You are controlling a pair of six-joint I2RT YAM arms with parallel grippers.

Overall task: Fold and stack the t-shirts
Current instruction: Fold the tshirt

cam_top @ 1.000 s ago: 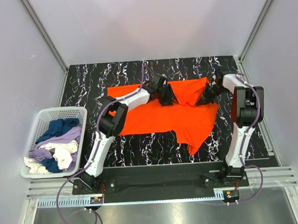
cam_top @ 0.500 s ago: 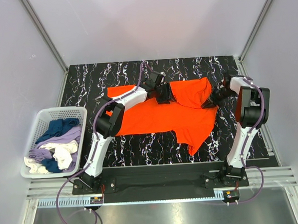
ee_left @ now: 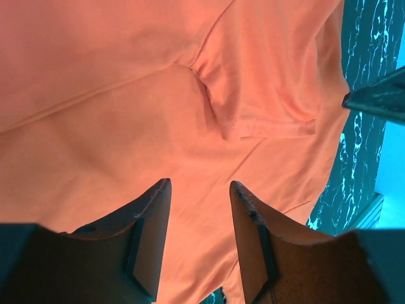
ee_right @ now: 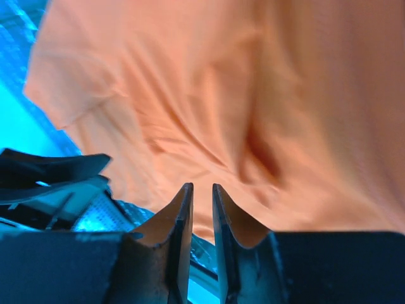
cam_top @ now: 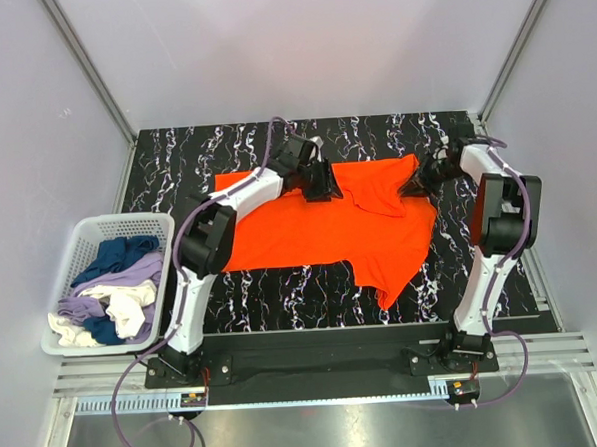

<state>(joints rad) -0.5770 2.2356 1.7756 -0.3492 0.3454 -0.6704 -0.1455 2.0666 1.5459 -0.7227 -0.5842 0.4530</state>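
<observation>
A bright orange t-shirt (cam_top: 319,232) lies spread on the black marbled table (cam_top: 175,160), with one sleeve (cam_top: 387,194) folded inward near its far right corner. My left gripper (cam_top: 324,185) hovers over the shirt's far middle. In the left wrist view that gripper (ee_left: 200,185) is open with only orange cloth (ee_left: 126,95) beyond it and nothing between the fingers. My right gripper (cam_top: 417,183) sits at the shirt's far right edge. Seen from the right wrist, this gripper (ee_right: 201,186) is open by a narrow gap that holds nothing, and the cloth (ee_right: 253,95) lies just ahead.
A white basket (cam_top: 79,240) at the left of the table holds navy, lavender and cream t-shirts (cam_top: 117,288). Bare marbled table runs along the front edge (cam_top: 283,304) and the far side. Grey walls close in behind and on both sides.
The right gripper's jaws have parted from nearly shut and it has shifted slightly toward the far edge. The left gripper has moved left and farther back over the shirt.
</observation>
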